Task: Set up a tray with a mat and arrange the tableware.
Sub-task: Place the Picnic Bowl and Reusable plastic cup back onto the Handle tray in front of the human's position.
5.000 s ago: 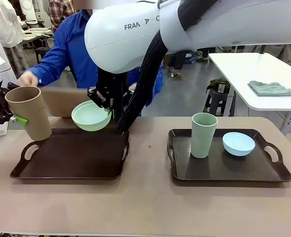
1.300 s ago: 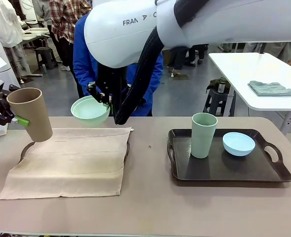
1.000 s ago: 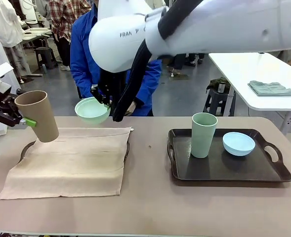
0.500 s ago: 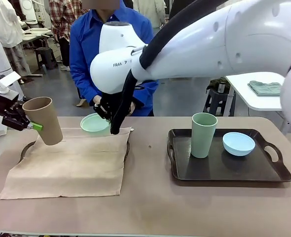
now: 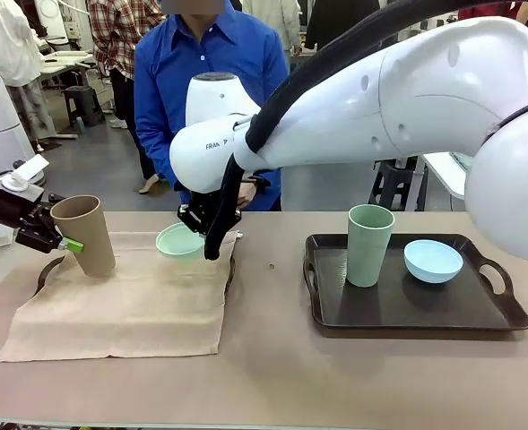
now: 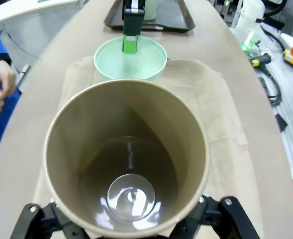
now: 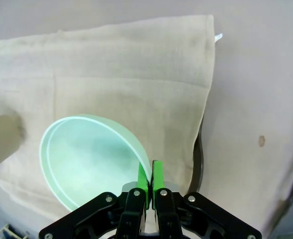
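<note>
My left gripper [image 5: 59, 238] holds the tan cup [image 5: 84, 235], which leans slightly over the far left of the beige mat [image 5: 125, 300]; the cup's inside [image 6: 129, 164] faces the left wrist camera. My right gripper [image 5: 203, 235] is shut on the rim of the mint green bowl [image 5: 180, 241], low over the mat's far edge. The right wrist view has the bowl [image 7: 91, 159] pinched between green pads [image 7: 150, 180]. The mat covers the left tray, whose handle [image 5: 47, 269] peeks out. The sage green cup [image 5: 368, 245] and pale blue bowl [image 5: 433, 261] stand on the right tray [image 5: 497, 318].
A person in a blue shirt [image 5: 212, 81] stands at the far side of the table, behind the mat. My right arm's large white body [image 5: 380, 107] spans the upper right. A white side table [image 5: 447, 166] stands behind at the right. Bare tabletop [image 5: 272, 376] lies in front.
A mat now covers the left tray. Both grippers have come down toward it, the left with the tan cup, the right with the mint bowl. The person has stepped back upright.
</note>
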